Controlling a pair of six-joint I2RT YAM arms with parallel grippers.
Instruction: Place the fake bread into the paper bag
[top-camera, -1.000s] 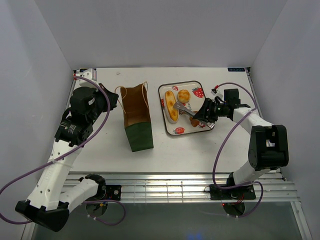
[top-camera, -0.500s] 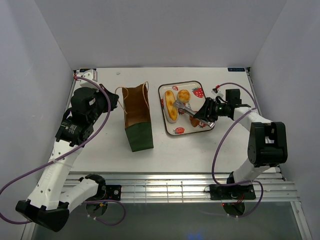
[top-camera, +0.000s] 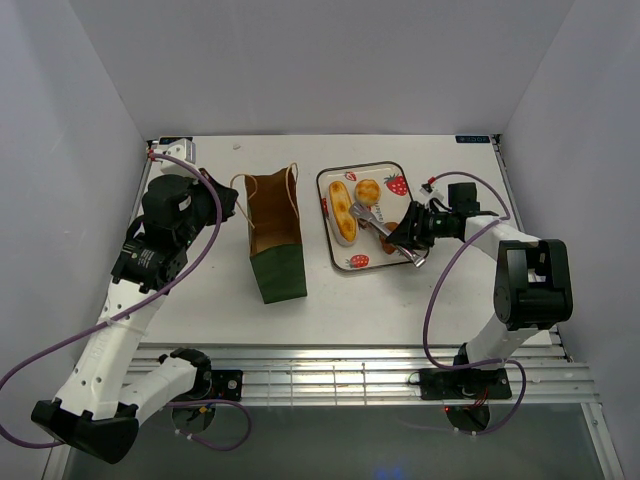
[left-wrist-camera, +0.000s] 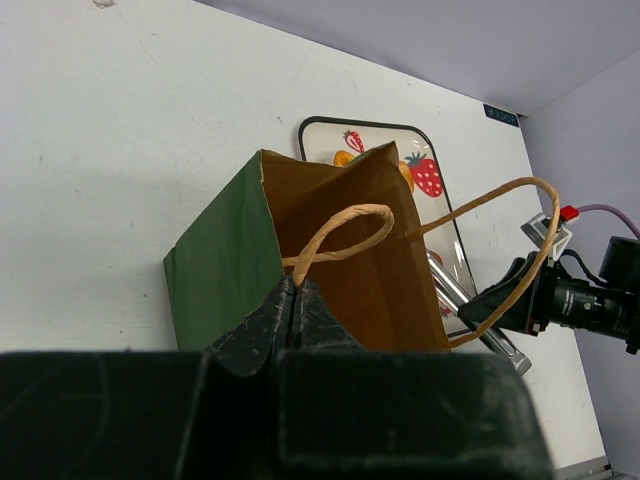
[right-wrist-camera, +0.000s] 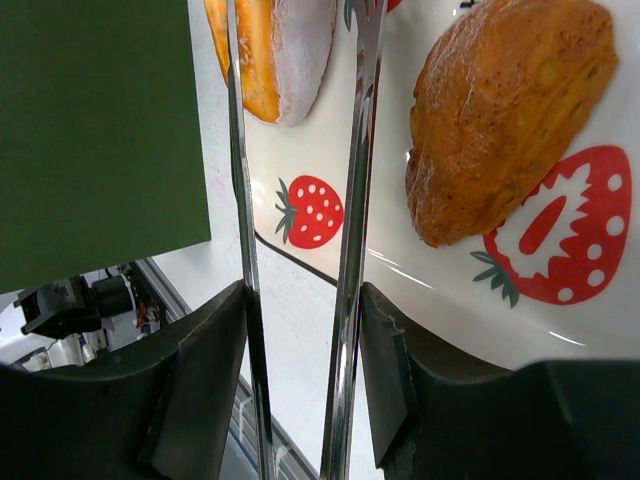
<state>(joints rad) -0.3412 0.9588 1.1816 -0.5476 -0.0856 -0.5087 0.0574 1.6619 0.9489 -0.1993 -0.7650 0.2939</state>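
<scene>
Change: right tool (top-camera: 411, 233) has sunk slightly toward the tray (top-camera: 360, 167), holding its metal tongs (top-camera: 377, 223); the left arm and the bag have stayed put.
Right tool: clamped on the tongs' handles. Their arms are apart with nothing between them, lying low over the tray, probably lining up on a piece.
Left tool (left-wrist-camera: 293, 302): looks pinched shut on a handle of the paper bag (top-camera: 277, 272), likely keeping it upright and open on the desk (top-camera: 330, 300).
On the tray: long roll (top-camera: 343, 212), round bun (top-camera: 367, 190) and orange bun (right-wrist-camera: 500, 110); none seen inside the bag.
</scene>
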